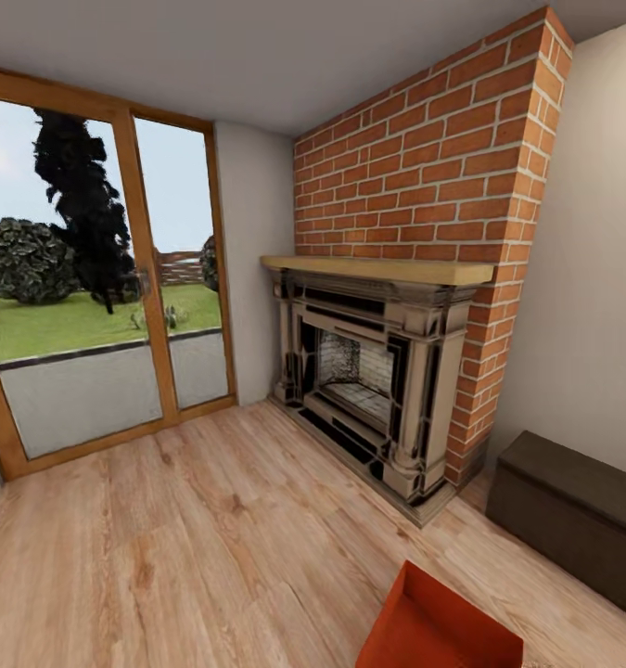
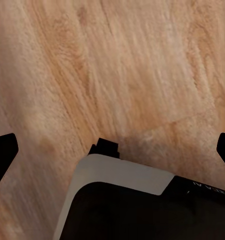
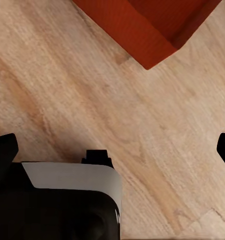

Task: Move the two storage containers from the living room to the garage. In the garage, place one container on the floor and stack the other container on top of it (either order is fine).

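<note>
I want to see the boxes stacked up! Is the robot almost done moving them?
Not nearly. Nothing looks done: one storage container sits on the wood floor near the fireplace, in the living room. Nothing is in hand: the left gripper and right gripper are open over bare planks. Left to do: pick up both bins, carry them to the garage, and stack them.

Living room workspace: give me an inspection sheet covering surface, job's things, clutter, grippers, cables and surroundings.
Surface: light wood-plank floor, bare where seen.
Job's things: one orange-red bin on the planks at the head view's lower edge, open top up; its corner also shows in the right wrist view. Second bin: nothing seen.
Clutter: nothing seen.
Grippers: left gripper and right gripper both over bare planks, jaws spread wide, holding nothing.
Cables: nothing seen.
Surroundings: brick chimney over a fireplace, dark low bench, glass doors onto a lawn.
</note>
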